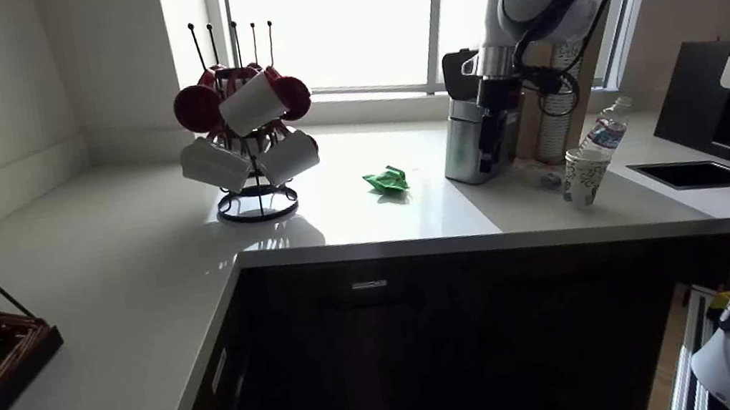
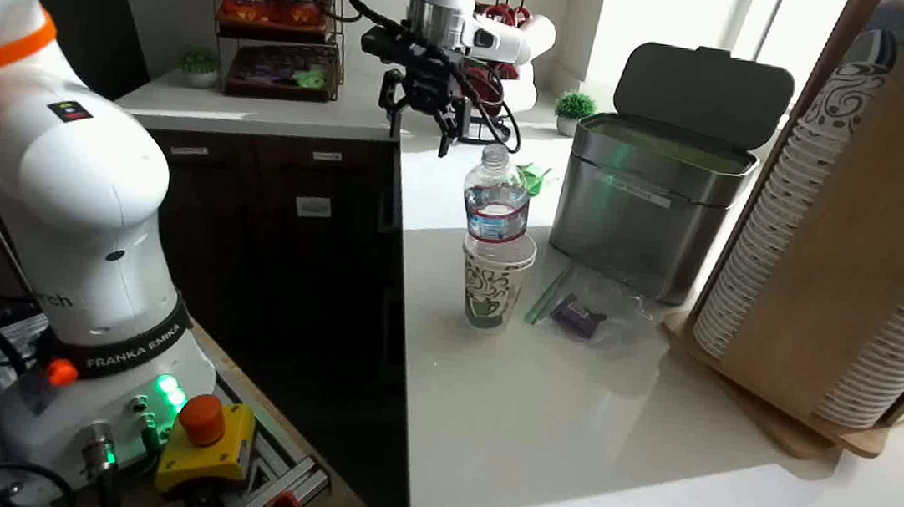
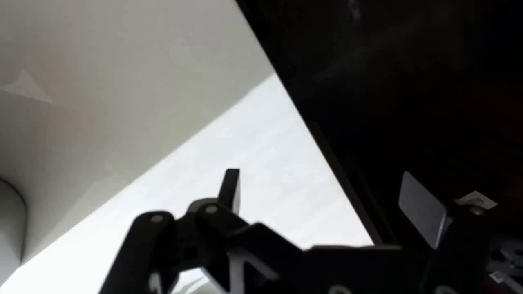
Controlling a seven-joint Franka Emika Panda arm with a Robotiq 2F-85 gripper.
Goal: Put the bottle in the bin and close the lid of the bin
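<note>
In an exterior view, I am watching the gripper hanging left of and beyond the bottle, its jaws standing wide apart. In both exterior views, the bottle is sitting in a paper cup on the worktop, and the bin is standing with its dark lid raised. I am seeing a plastic bag lying between cup and bin, and a wooden cup rack right of the bin.
</note>
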